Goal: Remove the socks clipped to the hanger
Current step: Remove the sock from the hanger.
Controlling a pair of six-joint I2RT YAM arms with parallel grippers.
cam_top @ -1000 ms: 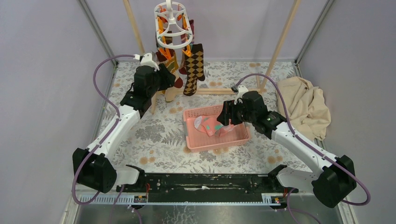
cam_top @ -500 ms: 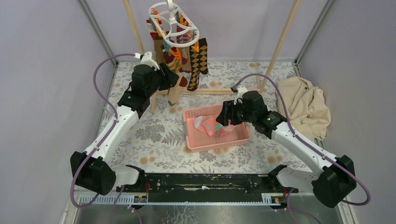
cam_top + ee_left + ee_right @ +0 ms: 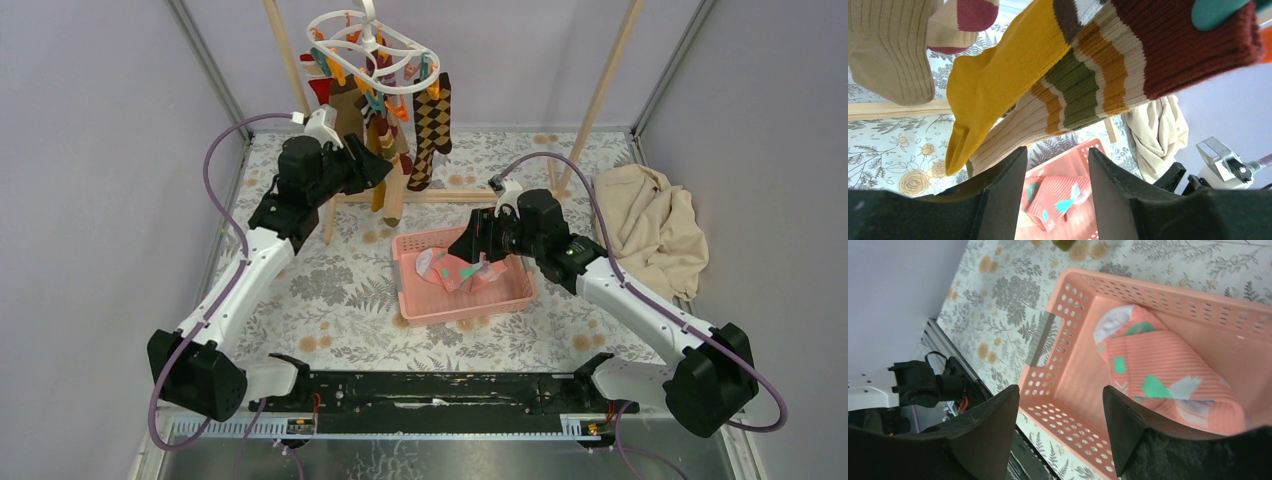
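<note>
Since 1 second ago the hanger (image 3: 375, 55) has turned on its hook, above the left gripper (image 3: 1057, 155). Its jaws stand apart, empty, with the socks (image 3: 998, 75) just ahead. The right gripper (image 3: 1062, 390), also spread and empty, hangs over the basket (image 3: 1048, 405). Only the top view shows the hanger's ring.

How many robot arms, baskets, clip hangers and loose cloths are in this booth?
Robot arms: 2, the left arm and the right arm
Pink basket: 1
Clip hanger: 1
Beige cloth: 1
Total: 5
</note>
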